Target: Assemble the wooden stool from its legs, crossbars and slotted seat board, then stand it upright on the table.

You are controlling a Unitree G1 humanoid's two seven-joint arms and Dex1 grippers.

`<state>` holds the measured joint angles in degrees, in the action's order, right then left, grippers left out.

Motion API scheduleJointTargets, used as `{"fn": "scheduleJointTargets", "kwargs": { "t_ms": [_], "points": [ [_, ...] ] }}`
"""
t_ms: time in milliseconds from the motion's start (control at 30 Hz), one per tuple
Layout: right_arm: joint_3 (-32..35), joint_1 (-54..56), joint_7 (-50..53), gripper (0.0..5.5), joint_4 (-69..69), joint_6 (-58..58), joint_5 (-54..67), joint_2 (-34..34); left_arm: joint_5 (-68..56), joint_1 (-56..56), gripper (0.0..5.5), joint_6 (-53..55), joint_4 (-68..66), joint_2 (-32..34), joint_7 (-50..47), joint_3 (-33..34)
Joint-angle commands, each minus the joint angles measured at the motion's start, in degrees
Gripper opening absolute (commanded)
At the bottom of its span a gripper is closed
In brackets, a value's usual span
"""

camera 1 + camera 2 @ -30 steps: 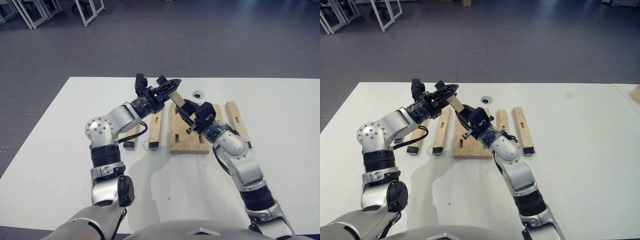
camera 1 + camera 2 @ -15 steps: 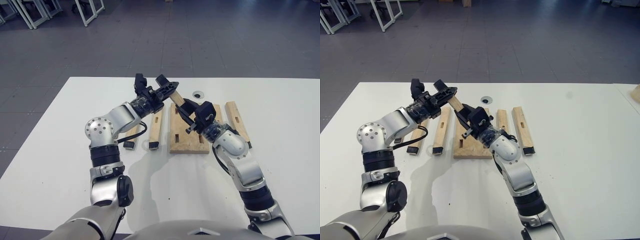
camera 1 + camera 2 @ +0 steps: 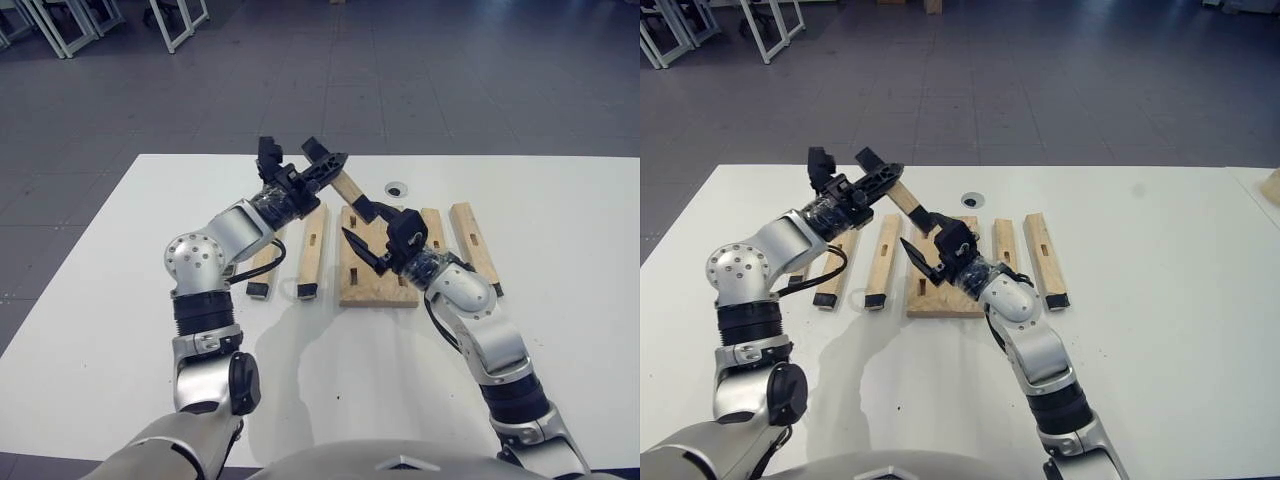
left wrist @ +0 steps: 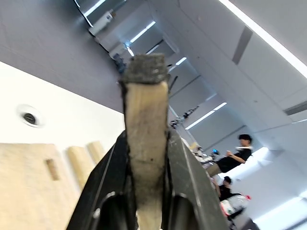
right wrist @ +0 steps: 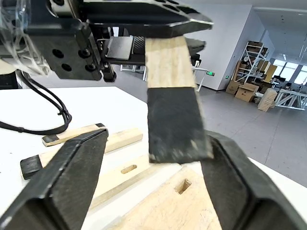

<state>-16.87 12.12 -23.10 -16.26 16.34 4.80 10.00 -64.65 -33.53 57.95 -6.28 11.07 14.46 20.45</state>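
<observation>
My left gripper (image 3: 318,172) is shut on a wooden leg (image 3: 347,190) and holds it tilted in the air above the back edge of the slotted seat board (image 3: 378,275). The leg's black-capped end (image 5: 175,124) points down towards my right gripper (image 3: 368,240). That gripper is open, its fingers (image 5: 72,177) spread wide on either side of the cap without touching it. In the left wrist view the leg (image 4: 146,129) sits clamped between the two fingers. The seat board lies flat on the white table (image 3: 120,300).
Three wooden pieces (image 3: 313,250) (image 3: 262,265) lie left of the board and two more (image 3: 433,228) (image 3: 473,245) lie to its right. A small round hole (image 3: 397,188) sits in the table behind the board. Bare table surface lies in front and to both sides.
My right gripper has opened and let go of the leg's capped end, dropping a little. The left gripper has moved the leg slightly up and to the left.
</observation>
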Motion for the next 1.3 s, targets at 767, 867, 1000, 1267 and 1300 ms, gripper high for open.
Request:
{"fn": "scheduleJointTargets", "kwargs": {
  "t_ms": [767, 867, 1000, 1267, 1300],
  "points": [
    [5.5, -11.8, 13.2, 5.50, -9.0, 9.6, -3.4, -2.2, 45.0, 7.8, 0.42, -34.6, -10.4, 4.3, -5.5, -9.2],
    [5.4, -11.7, 13.3, 5.50, -9.1, 9.8, -3.6, -2.3, 45.8, 8.3, 0.42, -34.7, -10.9, 3.9, -5.5, -9.2],
    [5.6, -11.4, 13.3, 5.50, -9.0, 9.9, -3.7, -2.4, 47.3, 8.7, 0.42, -35.8, -12.7, 4.1, -5.4, -9.3],
    [5.8, -11.0, 13.3, 5.50, -9.1, 10.0, -3.8, -2.3, 49.7, 10.9, 0.42, -38.8, -14.2, 3.5, -5.3, -10.3],
    [5.8, -11.0, 13.3, 5.50, -9.2, 10.0, -3.8, -2.2, 50.0, 11.8, 0.42, -39.0, -14.2, 3.0, -5.1, -10.8]
  ]
}}
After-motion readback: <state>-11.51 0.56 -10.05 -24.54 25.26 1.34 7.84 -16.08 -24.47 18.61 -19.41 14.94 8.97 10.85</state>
